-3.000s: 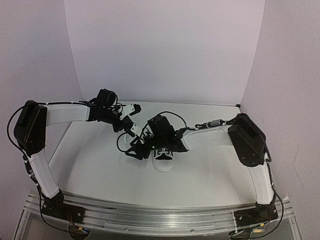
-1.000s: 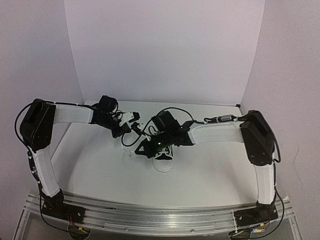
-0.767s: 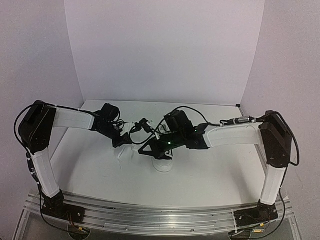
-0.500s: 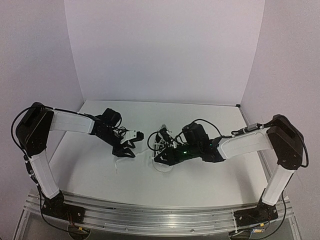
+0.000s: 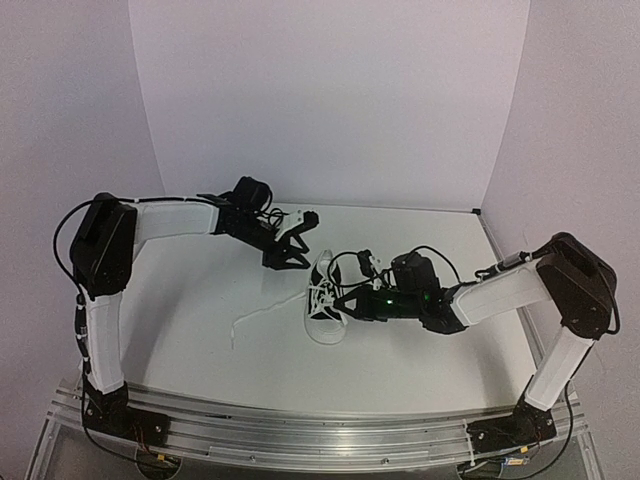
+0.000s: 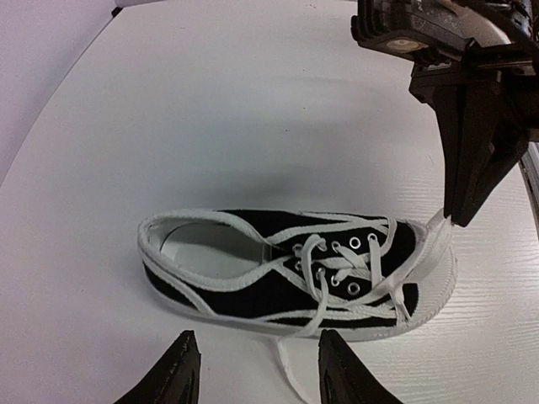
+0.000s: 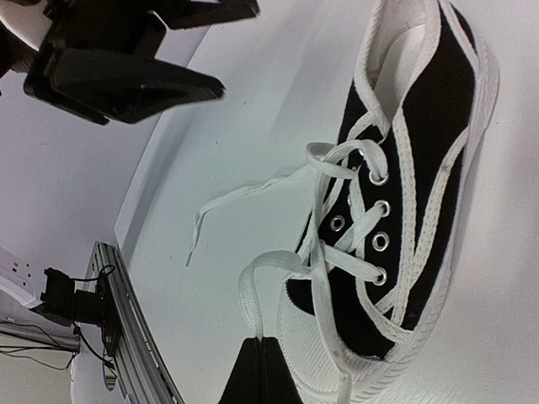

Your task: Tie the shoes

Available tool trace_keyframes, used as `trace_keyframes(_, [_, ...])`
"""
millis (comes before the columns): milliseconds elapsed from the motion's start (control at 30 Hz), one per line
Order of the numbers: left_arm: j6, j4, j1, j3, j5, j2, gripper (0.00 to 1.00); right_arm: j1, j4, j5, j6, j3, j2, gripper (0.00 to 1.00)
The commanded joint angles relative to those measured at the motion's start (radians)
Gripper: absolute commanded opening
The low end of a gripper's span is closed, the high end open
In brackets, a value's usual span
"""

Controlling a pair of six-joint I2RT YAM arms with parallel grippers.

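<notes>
The shoe (image 5: 322, 322), a small black sneaker with a white toe cap and white laces, lies on the white table (image 5: 190, 300) with its toe toward me. My right gripper (image 5: 346, 300) is low at the shoe's right side, shut on a loop of lace (image 7: 253, 286) drawn out from the lowest eyelets. In the right wrist view its fingertips (image 7: 263, 358) pinch the lace beside the shoe (image 7: 413, 194). My left gripper (image 5: 298, 240) hangs open to the left of the shoe's heel, holding nothing. In its own view the left gripper (image 6: 257, 374) faces the shoe (image 6: 253, 290). The other lace (image 5: 262, 312) trails loose leftward.
White walls (image 5: 320, 110) close the table at the back and sides. A metal rail (image 5: 320, 430) with both arm bases runs along the near edge. The right arm lies low across the table's right half.
My left gripper has opened, dropped its lace and moved right toward the shoe. My right gripper has pulled to the right off the shoe with its lace, uncovering the shoe.
</notes>
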Motion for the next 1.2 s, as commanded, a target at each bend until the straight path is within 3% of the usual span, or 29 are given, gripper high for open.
trace_keyframes(0, [-0.041, 0.037, -0.063, 0.028, -0.049, 0.076, 0.47, -0.005, 0.094, 0.094, 0.039, -0.026, -0.042, 0.00])
trace_keyframes(200, [-0.022, -0.015, -0.078, 0.112, -0.081, 0.147, 0.43, -0.010, 0.104, 0.099, 0.042, -0.024, -0.033, 0.00])
trace_keyframes(333, [-0.026, -0.040, -0.088, 0.151, -0.093, 0.175, 0.31, -0.014, 0.118, 0.101, 0.039, -0.022, -0.024, 0.00])
trace_keyframes(500, [-0.013, -0.095, -0.087, 0.173, -0.068, 0.157, 0.29, -0.014, 0.123, 0.085, 0.036, -0.016, -0.008, 0.00])
trace_keyframes(633, [0.010, -0.084, -0.087, 0.157, -0.115, 0.154, 0.11, -0.015, 0.126, 0.081, 0.034, -0.013, 0.000, 0.00])
trace_keyframes(867, [0.042, -0.148, -0.088, 0.177, -0.113, 0.167, 0.18, -0.020, 0.126, 0.093, 0.032, -0.014, 0.001, 0.00])
trace_keyframes(967, [0.042, -0.169, -0.087, 0.189, -0.117, 0.179, 0.15, -0.019, 0.126, 0.091, 0.030, -0.006, 0.010, 0.00])
trace_keyframes(1067, [0.032, -0.169, -0.088, 0.194, -0.119, 0.174, 0.02, -0.020, 0.126, 0.093, 0.026, 0.002, 0.015, 0.00])
trace_keyframes(1167, [0.008, -0.143, -0.087, 0.201, -0.117, 0.147, 0.00, -0.020, 0.125, 0.095, 0.021, 0.020, 0.028, 0.00])
